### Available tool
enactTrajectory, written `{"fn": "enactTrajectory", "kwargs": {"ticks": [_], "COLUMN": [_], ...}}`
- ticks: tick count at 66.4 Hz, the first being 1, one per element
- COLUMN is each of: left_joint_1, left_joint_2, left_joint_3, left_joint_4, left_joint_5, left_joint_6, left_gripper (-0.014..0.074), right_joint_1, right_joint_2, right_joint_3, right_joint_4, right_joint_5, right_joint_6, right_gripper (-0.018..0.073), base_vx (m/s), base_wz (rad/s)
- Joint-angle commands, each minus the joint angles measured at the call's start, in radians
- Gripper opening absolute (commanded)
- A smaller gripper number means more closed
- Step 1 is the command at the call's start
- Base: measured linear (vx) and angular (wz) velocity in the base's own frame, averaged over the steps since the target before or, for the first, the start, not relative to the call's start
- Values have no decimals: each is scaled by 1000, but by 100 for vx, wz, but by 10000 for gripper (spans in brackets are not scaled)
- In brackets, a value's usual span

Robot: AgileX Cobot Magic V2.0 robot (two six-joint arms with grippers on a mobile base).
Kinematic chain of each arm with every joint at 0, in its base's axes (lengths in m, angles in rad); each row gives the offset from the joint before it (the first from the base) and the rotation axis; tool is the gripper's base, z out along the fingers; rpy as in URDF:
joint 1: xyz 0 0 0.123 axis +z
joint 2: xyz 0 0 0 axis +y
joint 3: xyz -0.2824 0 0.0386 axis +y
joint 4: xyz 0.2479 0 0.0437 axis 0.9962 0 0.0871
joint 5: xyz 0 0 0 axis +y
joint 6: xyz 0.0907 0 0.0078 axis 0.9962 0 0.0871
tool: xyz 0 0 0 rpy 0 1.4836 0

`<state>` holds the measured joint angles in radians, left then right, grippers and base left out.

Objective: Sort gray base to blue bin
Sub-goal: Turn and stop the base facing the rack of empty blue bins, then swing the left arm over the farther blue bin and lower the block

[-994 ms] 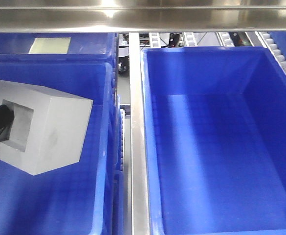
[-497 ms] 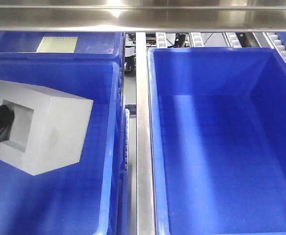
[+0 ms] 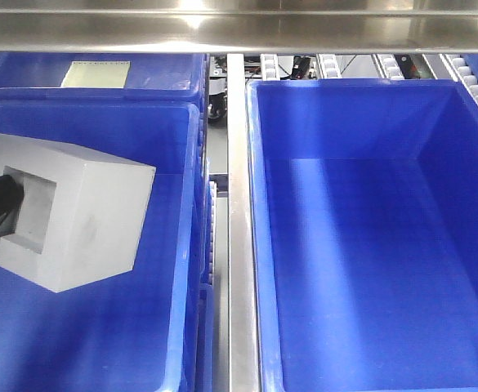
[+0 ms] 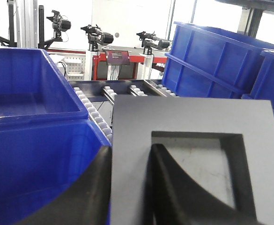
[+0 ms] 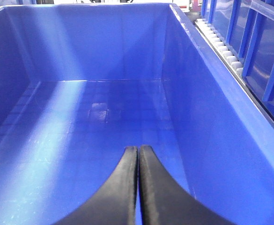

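The gray base (image 3: pixel 75 216) hangs tilted over the left tote (image 3: pixel 185 204), at 9 o'clock from the blue bin (image 3: pixel 345 122). My left pincer (image 4: pixel 129 161) pinches 1 wall of its recess, 1 finger inside and 1 outside. The block looks stiff, matte and probably light, not slippery. That wall is a fair hold, though gripped off-centre it may swing. My right pincer (image 5: pixel 137 154), pressed together, hovers short of the blue bin. Only the front view shows the steel rail (image 3: pixel 237 245) between the 2 totes; only my left wrist view shows both fingers straddling the wall.
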<state>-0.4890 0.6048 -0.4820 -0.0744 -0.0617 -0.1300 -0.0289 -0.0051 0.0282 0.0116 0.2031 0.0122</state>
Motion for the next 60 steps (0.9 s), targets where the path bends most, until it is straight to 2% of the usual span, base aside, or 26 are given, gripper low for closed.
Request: {"fn": "enactTrajectory", "kwargs": {"ticks": [1, 36, 41, 46, 53, 60], "left_joint_1": [-5, -6, -15, -56, -154, -250], "left_joint_2": [-2, -1, 16, 47, 138, 266], "left_joint_3": [-30, -33, -49, -79, -132, -204], "left_joint_4": [-7, -7, -3, 23, 74, 74], "left_joint_5": [-111, -118, -90, -75, -74, -81], "left_joint_6": [-9, -10, -9, -9, -9, -9], "left_gripper": [-6, -6, -6, -6, -6, -6], "right_joint_1": [-3, -3, -3, -3, -3, -3], "right_joint_2": [18, 18, 18, 18, 18, 18], "right_joint_3": [2, 2, 2, 2, 2, 2], "right_joint_4": [-5, -5, -5, -5, -5, -5], "right_joint_5": [-53, -53, -53, -53, -53, -53], "right_joint_6": [-12, -12, -12, -12, -12, -12], "right_gripper": [-5, -5, -5, -5, -5, -5], "base_vx": [0, 0, 0, 0, 0, 0], "base_wz": [0, 0, 0, 0, 0, 0]}}
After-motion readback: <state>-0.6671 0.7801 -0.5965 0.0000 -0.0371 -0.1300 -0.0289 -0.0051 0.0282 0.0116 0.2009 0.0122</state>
